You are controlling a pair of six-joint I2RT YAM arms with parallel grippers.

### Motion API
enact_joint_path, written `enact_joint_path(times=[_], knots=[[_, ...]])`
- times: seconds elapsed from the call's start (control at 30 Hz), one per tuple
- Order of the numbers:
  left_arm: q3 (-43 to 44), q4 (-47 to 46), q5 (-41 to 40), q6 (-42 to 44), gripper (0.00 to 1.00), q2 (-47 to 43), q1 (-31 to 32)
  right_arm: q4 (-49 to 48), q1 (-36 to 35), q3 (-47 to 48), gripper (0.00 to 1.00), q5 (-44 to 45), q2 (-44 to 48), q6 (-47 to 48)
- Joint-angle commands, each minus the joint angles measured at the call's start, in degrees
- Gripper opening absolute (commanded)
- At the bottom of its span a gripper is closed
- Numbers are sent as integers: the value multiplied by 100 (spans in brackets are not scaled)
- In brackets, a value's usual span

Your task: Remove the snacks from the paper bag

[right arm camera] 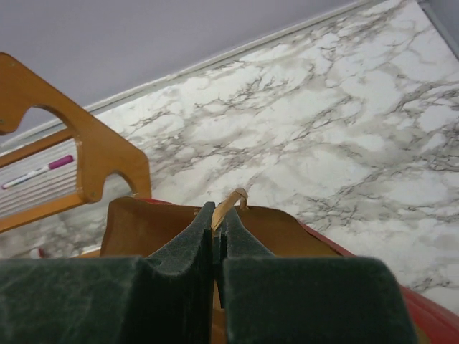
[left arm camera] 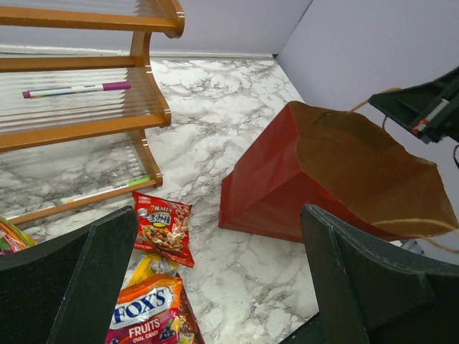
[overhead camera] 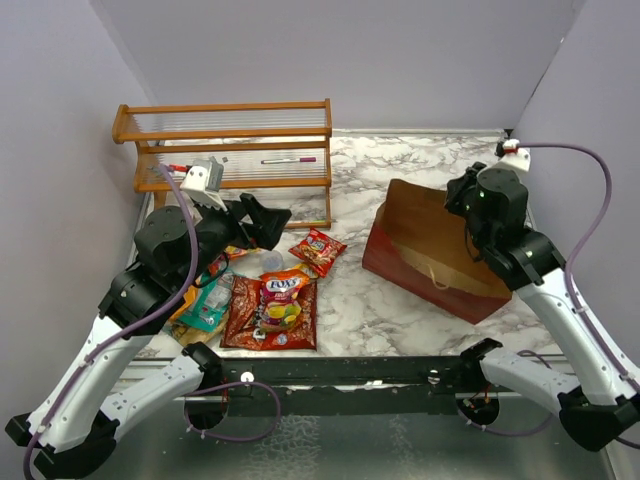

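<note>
Kraft handle (right arm camera: 231,199) sits pinched in my right tool (right arm camera: 219,215); I'd lift the bag (overhead camera: 430,250) mouth steadily so my left tool (left arm camera: 215,244), jaws apart, can reach in.

A wooden rack (overhead camera: 225,150) with slatted shelves stands on the marble bench (overhead camera: 400,300), just beyond the left pincer (overhead camera: 265,222) and well to the left of the right pincer (overhead camera: 456,197). A pink-capped marker (overhead camera: 290,159) lies on its middle shelf, beyond the left pincer.

Matt paper bag (overhead camera: 420,272); glossy crinkly snacks (overhead camera: 272,310); marble-look table (overhead camera: 385,305); varnished wood rack (overhead camera: 225,107).
</note>
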State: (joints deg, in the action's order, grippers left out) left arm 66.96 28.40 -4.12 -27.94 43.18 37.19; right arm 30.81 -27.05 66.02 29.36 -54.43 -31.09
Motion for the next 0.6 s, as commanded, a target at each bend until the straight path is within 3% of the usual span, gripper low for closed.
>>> enact_joint_path(times=[0.0, 0.23, 0.4, 0.47, 0.57], knots=[[-85, -71, 249, -206, 99, -76, -19, -281, 157, 95, 2, 454, -411, 444], [-39, 38, 141, -144, 99, -169, -18, -504, 682, 65, 8, 11, -529, 1332], [-65, 30, 167, -154, 99, -152, -19, -354, 684, 185, 28, -592, -398, 1763], [-83, -7, 183, -172, 99, -144, -19, -155, 686, 288, 42, -752, -379, 1852], [-88, -19, 201, -177, 99, -113, -19, 220, 689, 527, 52, -723, -401, 1982]])
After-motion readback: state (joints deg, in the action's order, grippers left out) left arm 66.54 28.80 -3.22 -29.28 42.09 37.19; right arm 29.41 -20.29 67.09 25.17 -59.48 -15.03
